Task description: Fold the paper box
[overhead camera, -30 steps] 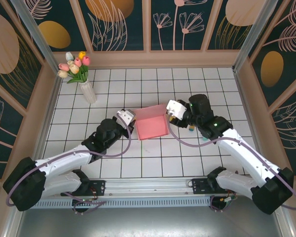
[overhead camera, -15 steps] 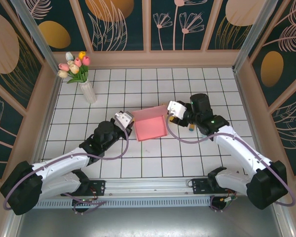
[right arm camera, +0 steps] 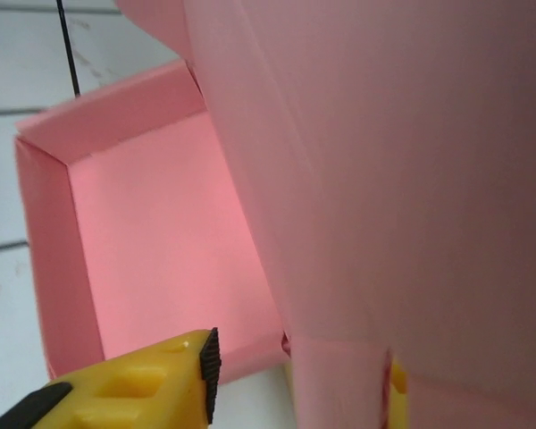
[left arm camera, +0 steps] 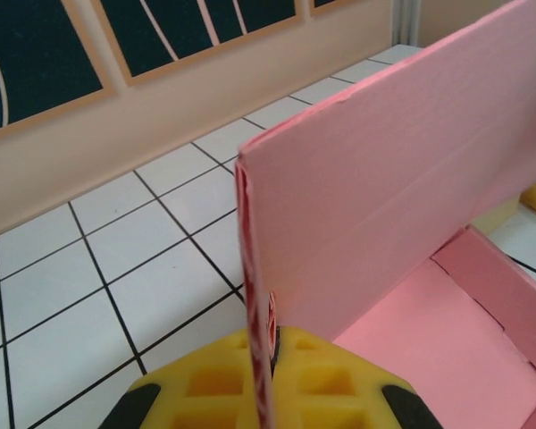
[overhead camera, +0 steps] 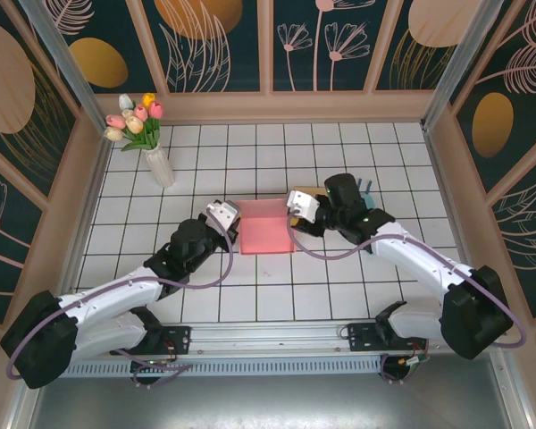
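**Paper box turned straighter**

The right fingers (right arm camera: pixel 125 389) have slid toward the middle of the frame and narrowed. They straddle the side flap (right arm camera: pixel 411 179) with a gap showing, so nothing is pinched yet. The paper box (overhead camera: pixel 266 231) now looks straighter — no new wall formed, I'd say. The left fingers (left arm camera: pixel 313 353) are clamped tight on the left end of the raised lid at centre frame. The bench (overhead camera: pixel 339 286) lies bare below the box — the vase of tulips (overhead camera: pixel 159 166) stands well apart, upper left.
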